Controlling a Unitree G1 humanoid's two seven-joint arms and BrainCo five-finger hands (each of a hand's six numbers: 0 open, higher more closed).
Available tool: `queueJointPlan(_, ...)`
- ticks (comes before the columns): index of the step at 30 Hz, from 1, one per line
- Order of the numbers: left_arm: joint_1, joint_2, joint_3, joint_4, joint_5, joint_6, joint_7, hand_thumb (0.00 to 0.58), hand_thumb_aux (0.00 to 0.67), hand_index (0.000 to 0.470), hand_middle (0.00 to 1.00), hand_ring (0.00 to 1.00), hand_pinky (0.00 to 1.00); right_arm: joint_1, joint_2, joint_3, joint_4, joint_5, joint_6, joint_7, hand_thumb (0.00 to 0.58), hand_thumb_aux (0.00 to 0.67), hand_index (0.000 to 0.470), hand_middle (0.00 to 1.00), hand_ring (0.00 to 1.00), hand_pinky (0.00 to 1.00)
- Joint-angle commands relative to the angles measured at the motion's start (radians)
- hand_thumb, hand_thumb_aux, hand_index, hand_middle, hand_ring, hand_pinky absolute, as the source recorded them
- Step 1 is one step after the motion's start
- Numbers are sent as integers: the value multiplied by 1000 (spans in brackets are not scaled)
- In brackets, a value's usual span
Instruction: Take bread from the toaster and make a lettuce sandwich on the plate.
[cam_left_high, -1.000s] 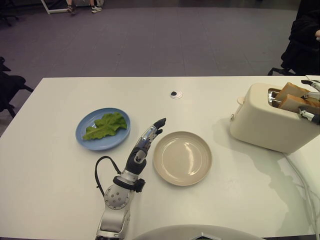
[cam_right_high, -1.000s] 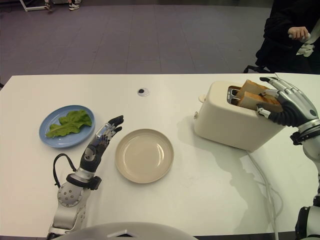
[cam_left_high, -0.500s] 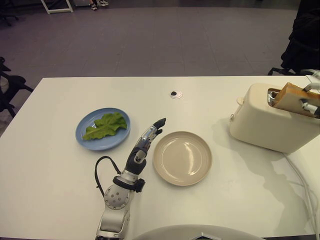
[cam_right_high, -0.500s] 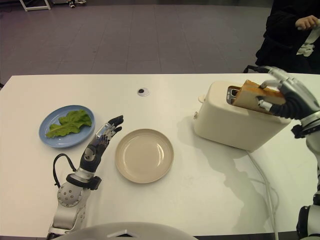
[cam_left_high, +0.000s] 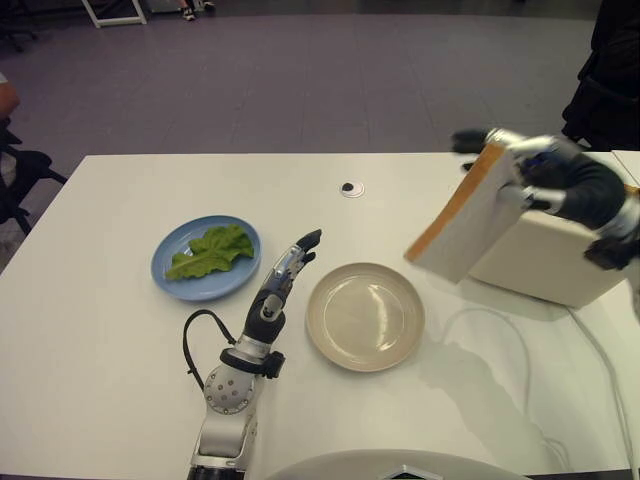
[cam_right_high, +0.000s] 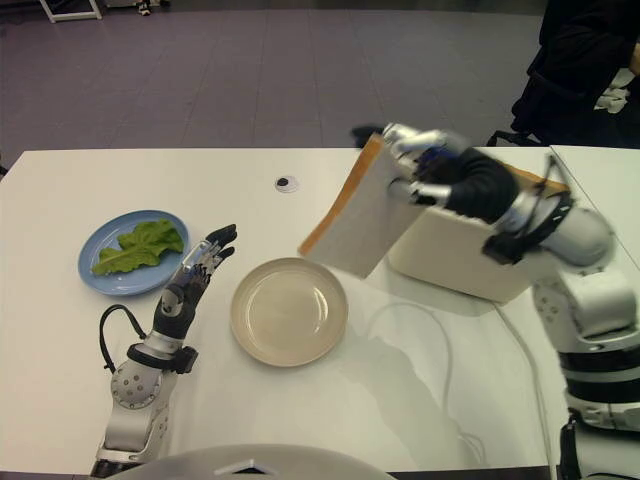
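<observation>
Right hand (cam_right_high: 452, 182) clamped on bread slice (cam_right_high: 352, 222), slice hiding toaster (cam_right_high: 462, 262) left end; left hand (cam_right_high: 190, 287) spread, empty.

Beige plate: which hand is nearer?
Left. The left hand is open right beside the beige plate, at its left; the right hand holds a bread slice up by the toaster, farther right.

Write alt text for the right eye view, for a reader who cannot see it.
The right hand holds a bread slice in the air between the toaster and the beige plate. The left hand is open beside that plate; lettuce lies on a blue plate.
</observation>
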Motion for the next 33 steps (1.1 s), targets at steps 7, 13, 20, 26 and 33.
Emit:
queueJointPlan(7, -44, 39, 115, -27, 24, 24, 48, 0, 0, 0, 0, 0, 0, -12, 287, 352, 229, -507, 39, -27, 580, 670, 470, 0, 0, 0)
queueJointPlan(13, -67, 85, 166, -73, 73, 78, 64, 0, 0, 0, 0, 0, 0, 2, 349, 345, 252, -646, -73, -43, 0, 0, 0, 0, 0, 0)
queueJointPlan(20, -151, 274, 289, -7, 318, 145, 104, 0, 0, 0, 0, 0, 0, 11, 386, 268, 208, -659, -97, -54, 0, 0, 0, 0, 0, 0)
queueJointPlan(26, -277, 555, 237, 424, 756, 175, 341, 0, 0, 0, 0, 0, 0, 80, 401, 217, 111, -632, -181, -42, 0, 0, 0, 0, 0, 0)
queueJointPlan(33, -422, 644, 27, 801, 976, 229, 532, 265, 176, 123, 0, 0, 0, 179, 404, 171, 13, -587, -223, -9, 0, 0, 0, 0, 0, 0)
